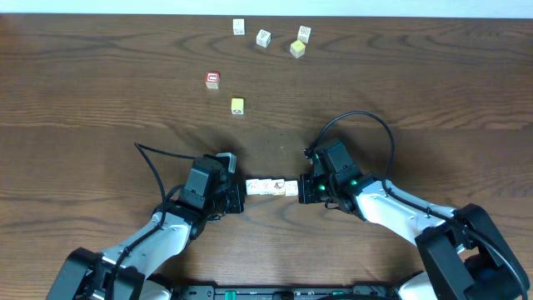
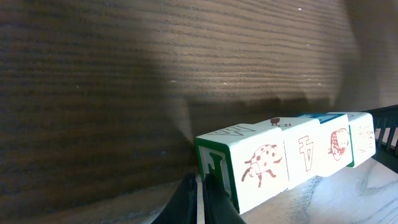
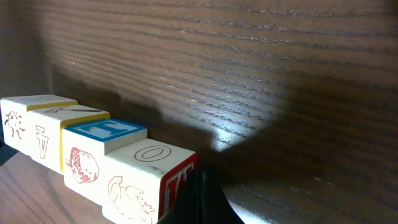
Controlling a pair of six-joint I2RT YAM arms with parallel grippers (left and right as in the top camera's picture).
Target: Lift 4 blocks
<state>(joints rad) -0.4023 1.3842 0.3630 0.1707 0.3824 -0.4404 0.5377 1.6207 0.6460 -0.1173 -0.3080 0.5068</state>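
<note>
The counter (image 1: pixel 100 75) is viewed straight down from overhead, from afar. The wrist views are set low and very near, looking along the counter from opposite ends of the row of blocks (image 1: pixel 266 186), which is shared by all three views.

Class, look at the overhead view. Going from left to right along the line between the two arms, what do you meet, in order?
left gripper → row of four blocks → right gripper
</note>
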